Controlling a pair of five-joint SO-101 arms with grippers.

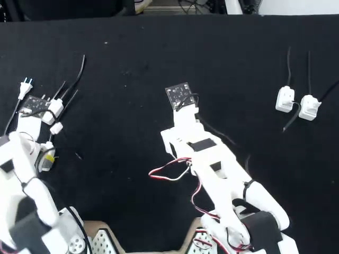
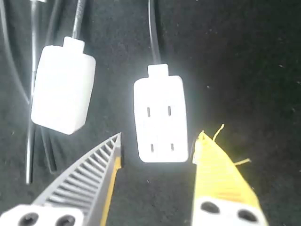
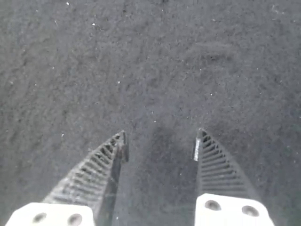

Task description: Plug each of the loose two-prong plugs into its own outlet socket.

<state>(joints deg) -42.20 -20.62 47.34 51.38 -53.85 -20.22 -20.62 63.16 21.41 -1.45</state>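
Left tool (image 2: 160,135), released, is straddling the white rectangular plastic outlet socket (image 2: 160,113); right tool (image 3: 161,139), released, is hovering over black cloth desk (image 3: 141,56).

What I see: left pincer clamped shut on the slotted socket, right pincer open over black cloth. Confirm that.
Not quite. The left wrist view shows the left pincer open, straddling the slotted socket, not clamped shut. The right pincer is open over black cloth.
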